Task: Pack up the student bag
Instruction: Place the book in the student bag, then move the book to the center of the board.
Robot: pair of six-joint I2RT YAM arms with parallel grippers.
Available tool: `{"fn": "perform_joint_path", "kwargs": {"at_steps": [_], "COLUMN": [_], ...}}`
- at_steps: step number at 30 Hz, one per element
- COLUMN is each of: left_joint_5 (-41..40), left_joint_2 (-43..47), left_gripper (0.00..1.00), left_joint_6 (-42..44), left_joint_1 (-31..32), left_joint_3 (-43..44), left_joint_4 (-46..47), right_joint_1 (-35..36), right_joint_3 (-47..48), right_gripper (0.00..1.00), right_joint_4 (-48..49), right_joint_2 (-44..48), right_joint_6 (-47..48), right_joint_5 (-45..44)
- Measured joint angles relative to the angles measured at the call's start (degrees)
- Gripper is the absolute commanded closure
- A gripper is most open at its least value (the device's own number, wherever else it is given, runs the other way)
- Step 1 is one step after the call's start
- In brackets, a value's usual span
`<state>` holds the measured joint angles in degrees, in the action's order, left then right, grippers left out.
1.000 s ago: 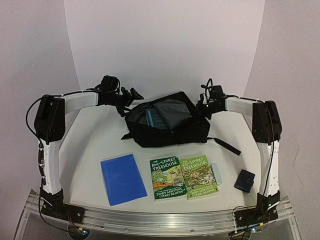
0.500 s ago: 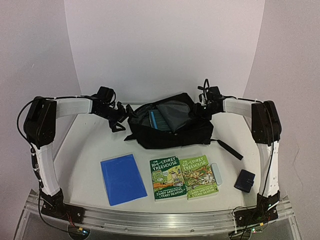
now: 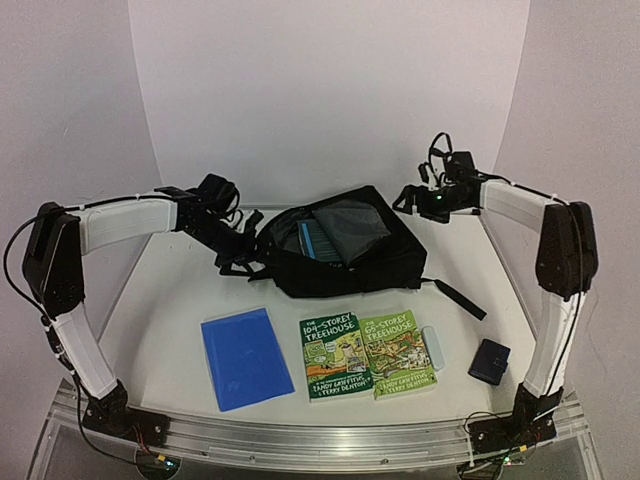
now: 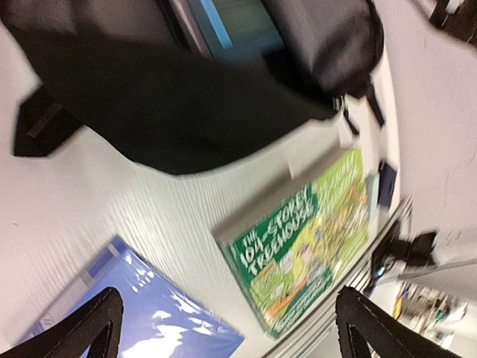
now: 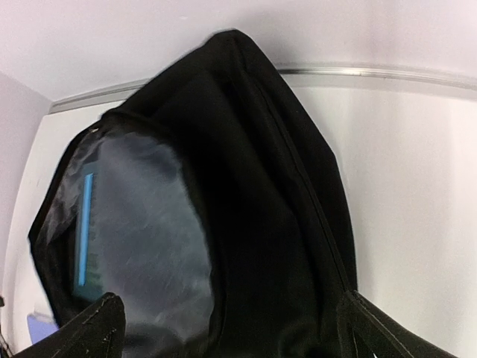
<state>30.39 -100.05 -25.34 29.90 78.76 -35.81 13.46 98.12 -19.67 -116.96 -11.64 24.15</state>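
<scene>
The bag (image 3: pixel 345 265) lies open at the back of the table (image 3: pixel 180 290), between the left gripper (image 3: pixel 237 255) and the right gripper (image 3: pixel 412 200), both with fingers wide apart, holding nothing.

Soft, even light from above fills the top view, sharp corner to corner, with only faint shadow hugging the bag (image 3: pixel 340 255). Motion blur smears the left wrist view, and glare streaks the blue folder (image 4: pixel 141 306) below the bag. The right wrist view is soft, with the bag's lining washed to a pale grey.
</scene>
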Motion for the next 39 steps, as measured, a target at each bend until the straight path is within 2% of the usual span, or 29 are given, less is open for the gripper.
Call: {"fn": "perform_joint_path", "kwargs": {"at_steps": [6, 12, 18, 23, 26, 29, 33, 39], "left_joint_5": [-1.49, -4.62, -5.68, -7.33, -8.14, -8.65, -8.93, -9.01], "left_joint_2": [-0.85, -8.58, -10.84, -10.64, -10.35, -10.14, -10.07, -10.05], "left_gripper": [0.00, 0.00, 0.00, 0.00, 0.00, 0.00, 0.00, 0.00], "left_joint_6": [7.20, 10.97, 8.40, 3.31, 0.51, -1.35, -2.42, -4.89], "left_joint_1": [9.27, 17.57, 18.77, 18.35, 18.37, 18.38, 18.38, 18.38], "left_joint_3": [0.06, 3.21, 3.34, 2.69, 1.64, 0.95, 0.94, 0.96], "left_joint_4": [-4.78, -7.29, -5.55, -1.15, 1.06, 2.13, 3.30, 5.70], "right_joint_1": [-0.86, -0.63, 0.35, 4.92, 10.04, 15.68, 23.18, 29.70], "right_joint_3": [-9.11, -23.06, -39.14, -49.07, -54.04, -57.38, -59.04, -60.12], "right_gripper": [0.02, 0.02, 0.02, 0.02, 0.02, 0.02, 0.02, 0.02], "right_joint_4": [-7.01, -16.08, -23.64, -25.85, -25.22, -23.58, -19.50, -12.26], "right_joint_2": [14.28, 22.81, 30.71, 42.53, 48.99, 51.64, 49.26, 45.68], "right_joint_6": [12.88, 31.25, 49.09, 60.01, 63.31, 63.98, 61.73, 58.13], "right_joint_5": [4.64, 6.17, 5.93, 4.66, 3.00, 1.04, -2.56, -8.09]}}
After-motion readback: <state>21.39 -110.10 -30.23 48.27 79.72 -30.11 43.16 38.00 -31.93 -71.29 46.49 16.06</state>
